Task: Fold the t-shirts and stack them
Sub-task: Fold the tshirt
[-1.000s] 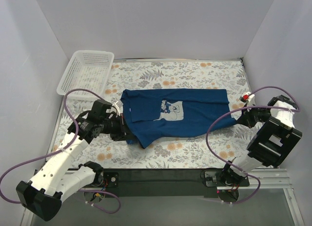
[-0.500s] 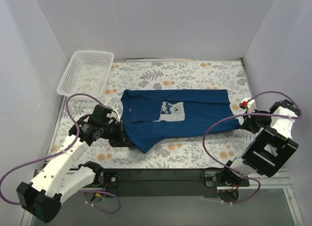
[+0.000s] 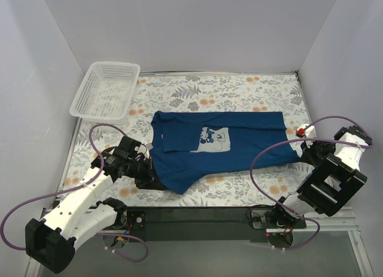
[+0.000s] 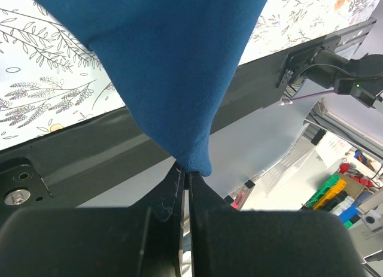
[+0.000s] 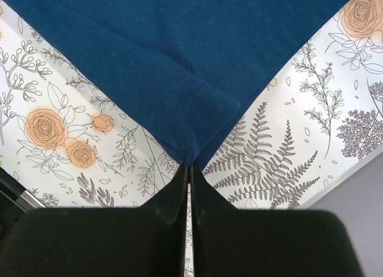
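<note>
The dark navy t-shirt [image 3: 233, 148] lies spread across the floral table, its pale blue mouse print [image 3: 213, 139] facing up. My left gripper [image 3: 153, 180] is shut on the shirt's near-left edge; in the left wrist view the cloth [image 4: 173, 73] narrows to a tip pinched between my fingers [image 4: 187, 170]. My right gripper [image 3: 304, 150] is shut on the shirt's near-right corner; in the right wrist view the hemmed corner [image 5: 179, 103] runs into the closed fingers [image 5: 189, 166]. The cloth is pulled taut between both grippers.
A white mesh basket [image 3: 106, 88] stands at the back left corner. Grey walls close in the table on three sides. The black base rail [image 3: 197, 214] runs along the near edge. Purple cables loop beside both arms.
My left gripper has moved toward the near edge with the shirt's edge in it. My right gripper has moved outward to the right. The shirt has slid a little to the right and toward the near edge.
</note>
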Tool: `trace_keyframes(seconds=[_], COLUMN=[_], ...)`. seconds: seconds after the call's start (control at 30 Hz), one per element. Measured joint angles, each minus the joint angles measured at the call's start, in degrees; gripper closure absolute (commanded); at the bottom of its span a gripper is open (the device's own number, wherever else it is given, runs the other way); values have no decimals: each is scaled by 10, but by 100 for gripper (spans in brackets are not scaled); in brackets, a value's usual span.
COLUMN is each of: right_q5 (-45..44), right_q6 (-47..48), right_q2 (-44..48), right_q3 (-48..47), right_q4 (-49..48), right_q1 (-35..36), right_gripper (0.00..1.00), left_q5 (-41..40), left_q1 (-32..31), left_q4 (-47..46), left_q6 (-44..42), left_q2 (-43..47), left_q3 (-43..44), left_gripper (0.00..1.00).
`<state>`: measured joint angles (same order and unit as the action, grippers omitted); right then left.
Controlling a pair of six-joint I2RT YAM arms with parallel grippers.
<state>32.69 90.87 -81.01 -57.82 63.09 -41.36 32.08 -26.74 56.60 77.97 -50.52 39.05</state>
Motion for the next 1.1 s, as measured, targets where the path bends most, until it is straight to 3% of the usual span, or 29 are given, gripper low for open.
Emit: trace_keyframes(seconds=[0.47, 1.1], right_q5=[10, 39], right_q6=[9, -66], right_q2=[-51, -165], right_q3=[10, -91], right_q4=[0, -3], right_q1=[-3, 30], right_gripper=[99, 99], left_q5=[-14, -45], left_q1=[0, 0], left_q4=[-1, -65], left_q6=[-5, -11], left_q2=[-44, -147], left_q3=[56, 120], left_gripper=[100, 100])
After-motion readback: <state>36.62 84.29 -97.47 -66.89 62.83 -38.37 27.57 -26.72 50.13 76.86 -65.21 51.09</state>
